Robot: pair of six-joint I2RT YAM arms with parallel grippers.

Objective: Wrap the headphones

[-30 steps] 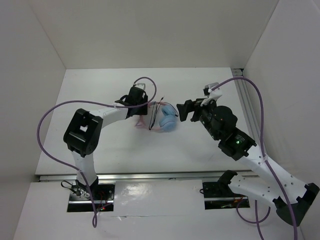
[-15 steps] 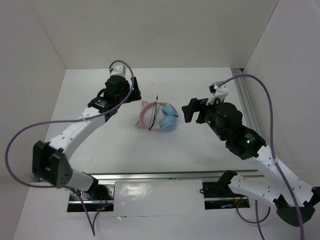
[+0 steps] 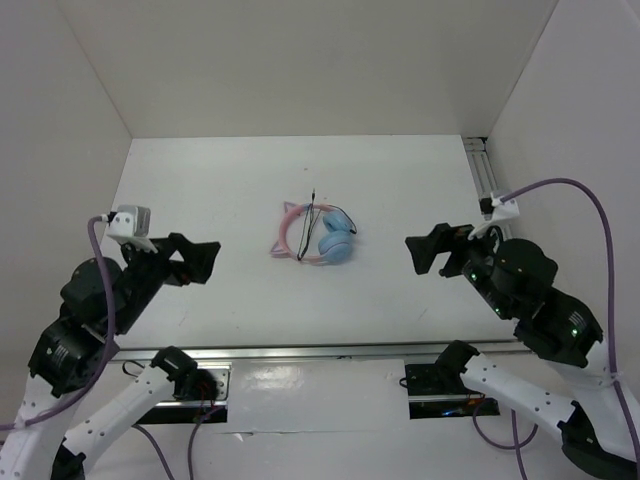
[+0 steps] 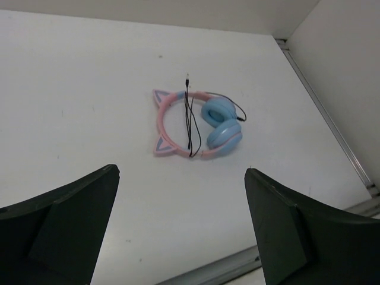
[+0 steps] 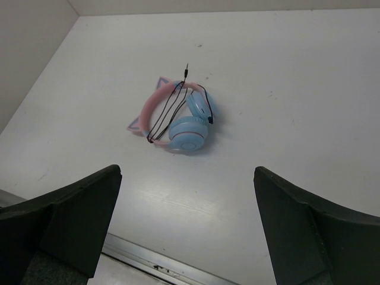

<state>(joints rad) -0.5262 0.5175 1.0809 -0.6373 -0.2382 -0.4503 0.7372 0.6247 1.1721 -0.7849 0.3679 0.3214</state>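
Observation:
The headphones lie flat near the middle of the table, with a pink cat-ear headband, two light-blue ear cups stacked together and the thin black cord looped across the band. They also show in the left wrist view and the right wrist view. My left gripper is open and empty, held high at the near left, well away from the headphones. My right gripper is open and empty, held high at the near right, also well away from them.
White walls enclose the table on the left, back and right. A metal rail runs along the right side. A metal strip lines the near edge. Purple robot cables arc over the arms.
Both arms have pulled back from the headphones toward the near edge and risen. The left arm swung from beside the headphones to the near left. The headphones stay put.

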